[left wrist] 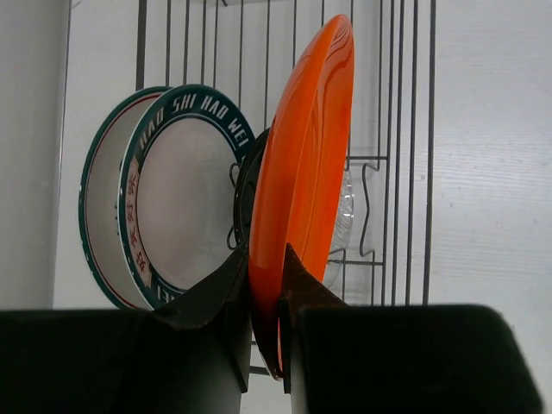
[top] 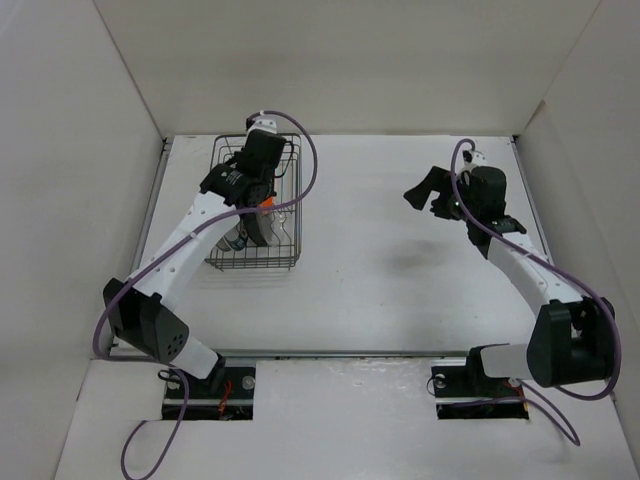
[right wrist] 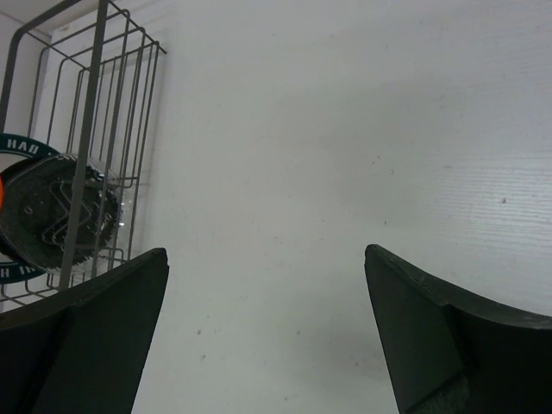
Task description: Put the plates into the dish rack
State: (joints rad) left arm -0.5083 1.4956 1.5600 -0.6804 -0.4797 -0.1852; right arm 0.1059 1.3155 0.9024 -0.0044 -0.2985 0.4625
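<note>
Clamping the orange plate (left wrist: 302, 155) upright, left end effector (left wrist: 266, 260) hovers in dish rack (left wrist: 430, 129); right end effector (right wrist: 267, 263) wide.

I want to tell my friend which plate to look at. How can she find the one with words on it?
Find the dark wire dish rack on the left side of the table. Among the plates standing on edge inside, skip the orange plate in the left tool. Pick the white plate whose dark green rim carries white letters.
</note>
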